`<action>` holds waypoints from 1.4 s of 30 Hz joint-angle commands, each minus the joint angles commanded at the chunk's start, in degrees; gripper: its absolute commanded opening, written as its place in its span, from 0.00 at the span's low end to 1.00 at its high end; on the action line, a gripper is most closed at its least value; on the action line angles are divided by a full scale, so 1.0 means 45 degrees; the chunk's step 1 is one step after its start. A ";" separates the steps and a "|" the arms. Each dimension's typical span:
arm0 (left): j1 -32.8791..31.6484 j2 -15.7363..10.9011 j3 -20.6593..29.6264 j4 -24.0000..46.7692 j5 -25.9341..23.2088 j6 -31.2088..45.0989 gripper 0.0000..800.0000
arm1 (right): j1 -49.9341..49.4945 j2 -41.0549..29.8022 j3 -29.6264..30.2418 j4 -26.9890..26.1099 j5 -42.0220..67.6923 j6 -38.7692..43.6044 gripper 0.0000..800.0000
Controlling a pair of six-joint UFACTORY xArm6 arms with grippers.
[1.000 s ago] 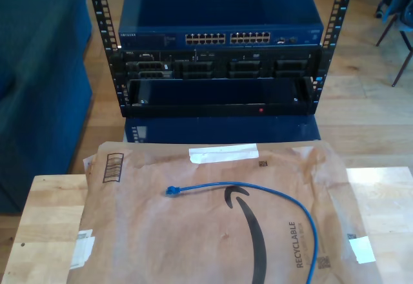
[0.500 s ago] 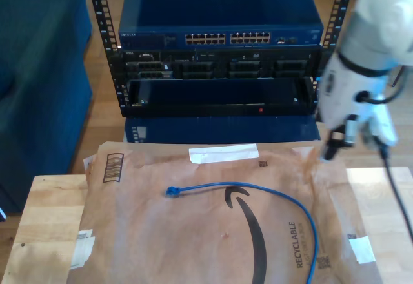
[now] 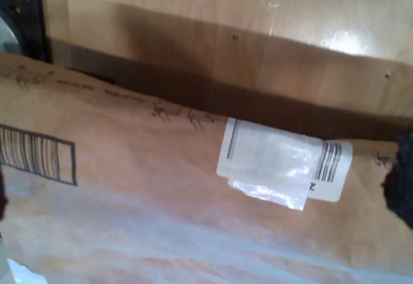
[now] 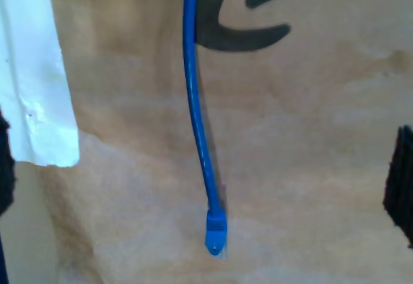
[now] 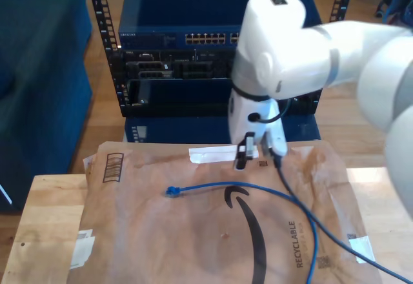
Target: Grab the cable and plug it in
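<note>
Status: nothing done yet, judging by how things lie. No grab, no plug-in.

- My second tool (image 5: 247, 153) hangs over the far end of the mailer (image 5: 193, 239), just beside the white tape strip (image 5: 213, 153). In its wrist view the fingers (image 4: 401, 181) sit at opposite edges of the frame with a wide gap between them, so the jaws are spread and hold nothing.
- The cable (image 5: 264, 190) lies loose on the mailer. Its plug (image 5: 171, 191) is free, off to the exterior view's left of the tool and nearer the camera. The run curves under the tool, then off toward the exterior view's bottom right.
- In the second wrist view the plug (image 4: 215, 232) sits roughly on the line between the fingers, flat on the paper and untouched.
- My first tool (image 3: 203, 187) also looks spread and holds nothing. It faces the mailer's edge, a label (image 3: 277, 168) and the wood surface (image 3: 258, 13).
- The switch ports (image 5: 206, 39) are in the rack beyond the surface, well apart from the plug.

Left to do: descend, pinch behind the plug, carry it to a port, seat it.
</note>
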 joint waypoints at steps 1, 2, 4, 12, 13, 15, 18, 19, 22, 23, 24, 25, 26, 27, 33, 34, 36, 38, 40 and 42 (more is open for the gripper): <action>-0.0137 0.0000 0.0000 0.0000 -0.0020 -0.0078 1.00 | 0.0039 0.0195 -0.0020 0.0000 -0.0137 0.0020 0.99; -0.0234 0.0000 0.0000 0.0000 -0.0059 -0.0156 1.00 | 0.0195 0.0332 -0.0020 0.0000 -0.0293 0.0020 0.99; -0.0488 0.0059 0.0000 0.0000 -0.0195 -0.0234 1.00 | 0.0586 0.0703 -0.0020 -0.0020 -0.0625 0.0000 0.99; -0.1680 0.0977 0.0000 0.0000 -0.1250 -0.0840 1.00 | 0.1094 0.1817 -0.0059 -0.0039 -0.0899 -0.0020 0.99; -0.1915 0.0996 -0.0020 0.0000 -0.1250 -0.0918 1.00 | 0.1114 0.1915 -0.0078 -0.0039 -0.0899 -0.0020 0.99; -0.2286 0.1016 -0.0020 0.0000 -0.1250 -0.1074 1.00 | 0.1328 0.2129 -0.0117 -0.0039 -0.1133 -0.0020 0.98; -0.2657 0.1035 -0.0039 0.0000 -0.1289 -0.1348 1.00 | 0.1602 0.2344 -0.0039 -0.0039 -0.1797 -0.0020 0.92; -0.2755 0.1035 -0.0039 0.0000 -0.1368 -0.1407 1.00 | 0.1641 0.2462 -0.0078 -0.0039 -0.1934 -0.0039 0.91; -0.2833 0.1192 -0.0039 0.0000 -0.1543 -0.1387 1.00 | 0.1661 0.2794 -0.0215 -0.0039 -0.2090 -0.0039 0.86; -0.2833 0.1328 -0.0039 0.0000 -0.1543 -0.1387 1.00 | 0.1641 0.2872 -0.0215 -0.0059 -0.2149 -0.0039 0.83; -0.2833 0.1387 -0.0039 0.0000 -0.1543 -0.1387 1.00 | 0.1641 0.2891 -0.0215 -0.0059 -0.2247 -0.0039 0.80; -0.2833 0.1407 -0.0059 0.0000 -0.1563 -0.1387 1.00 | 0.1641 0.2911 -0.0176 -0.0059 -0.2364 -0.0039 0.77; -0.2833 0.1407 -0.0059 0.0000 -0.1563 -0.1387 1.00 | 0.1641 0.2911 -0.0176 -0.0059 -0.2462 -0.0039 0.73; -0.2833 0.1407 -0.0059 0.0000 -0.1563 -0.1387 1.00 | 0.1641 0.2911 -0.0176 -0.0059 -0.2501 -0.0059 0.72; -0.2833 0.1465 -0.0410 0.0000 -0.1543 -0.1387 1.00 | 0.1641 0.2930 -0.0156 -0.0059 -0.2520 -0.0020 0.50; -0.2813 0.1485 -0.0410 0.0000 -0.1543 -0.1387 1.00 | 0.1641 0.2930 -0.0156 -0.0059 -0.2520 -0.0020 0.48; -0.2813 0.1485 -0.0410 0.0000 -0.1543 -0.1387 1.00 | 0.1641 0.2989 -0.0137 -0.0078 -0.2520 -0.0020 0.44; -0.2813 0.1485 -0.0410 0.0000 -0.1543 -0.1387 1.00 | 0.1641 0.3009 -0.0117 -0.0098 -0.2520 0.0000 0.38; -0.2813 0.1485 -0.0391 0.0000 -0.1543 -0.1387 1.00 | 0.1641 0.3009 -0.0117 -0.0117 -0.2520 0.0020 0.31; -0.2813 0.1485 -0.0391 0.0000 -0.1543 -0.1387 1.00 | 0.1641 0.3009 -0.0137 -0.0137 -0.2637 0.0020 0.31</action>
